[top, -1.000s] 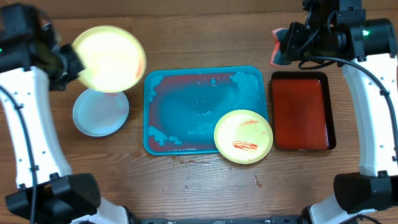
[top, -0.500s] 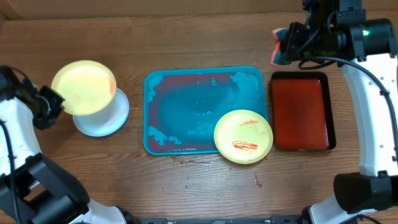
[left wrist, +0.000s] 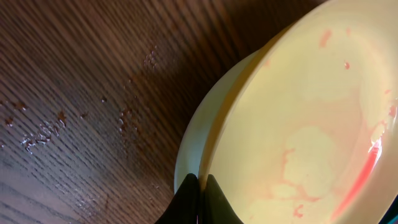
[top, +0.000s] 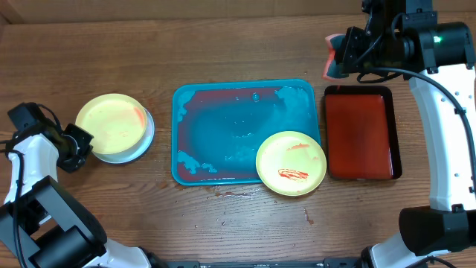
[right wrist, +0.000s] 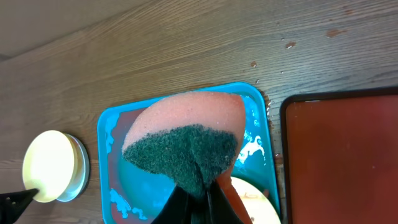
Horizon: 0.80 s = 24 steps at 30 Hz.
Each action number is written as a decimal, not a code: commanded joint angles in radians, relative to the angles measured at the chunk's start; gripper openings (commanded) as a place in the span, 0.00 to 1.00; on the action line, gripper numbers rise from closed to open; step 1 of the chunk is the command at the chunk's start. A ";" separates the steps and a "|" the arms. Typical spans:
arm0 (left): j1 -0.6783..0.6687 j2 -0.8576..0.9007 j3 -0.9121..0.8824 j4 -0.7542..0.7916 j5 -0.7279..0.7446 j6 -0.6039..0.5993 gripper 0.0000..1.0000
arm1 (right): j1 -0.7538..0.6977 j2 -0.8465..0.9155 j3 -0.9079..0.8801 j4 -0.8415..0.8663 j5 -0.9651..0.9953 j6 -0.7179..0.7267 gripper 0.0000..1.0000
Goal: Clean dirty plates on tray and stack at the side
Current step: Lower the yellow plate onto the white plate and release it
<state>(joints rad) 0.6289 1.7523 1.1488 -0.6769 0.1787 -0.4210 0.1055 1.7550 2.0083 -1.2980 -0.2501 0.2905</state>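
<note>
My left gripper (top: 80,143) (left wrist: 199,182) is shut on the rim of a pale yellow-green plate (top: 110,126) (left wrist: 311,118) with faint pink smears. That plate lies on the pale blue-white plate (top: 147,130) (left wrist: 214,99) left of the tray. The turquoise tray (top: 223,126) (right wrist: 115,134) is wet and red-stained. A second yellow-green plate (top: 291,163) (right wrist: 249,193) with red sauce sits at the tray's front right corner, overhanging the rim. My right gripper (top: 343,52) (right wrist: 202,183) is shut on a pink sponge with a green scouring side (right wrist: 186,134), high above the table's back right.
A smaller red tray with a black rim (top: 361,134) (right wrist: 342,155) stands right of the turquoise tray. Water drops and red specks lie on the wood in front of the tray (top: 238,195) and by the stacked plates (left wrist: 43,134).
My left arm has swung the yellow-green plate from up at the back left down onto the blue-white plate. The right arm has not moved.
</note>
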 commanded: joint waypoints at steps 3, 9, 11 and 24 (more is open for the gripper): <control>-0.016 -0.006 -0.031 0.005 -0.010 -0.021 0.04 | -0.005 -0.025 0.009 0.005 0.006 -0.003 0.04; -0.062 -0.006 -0.033 0.003 -0.014 -0.020 0.19 | -0.005 -0.025 0.009 0.004 0.006 -0.003 0.04; -0.073 -0.006 -0.033 0.003 -0.018 -0.020 0.38 | -0.005 -0.025 0.009 0.001 0.006 -0.003 0.04; -0.105 -0.008 0.155 -0.148 0.038 0.158 0.73 | -0.005 -0.025 0.009 -0.005 0.006 -0.003 0.04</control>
<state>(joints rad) 0.5514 1.7523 1.1999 -0.7959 0.1684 -0.3782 0.1055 1.7550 2.0083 -1.3090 -0.2497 0.2901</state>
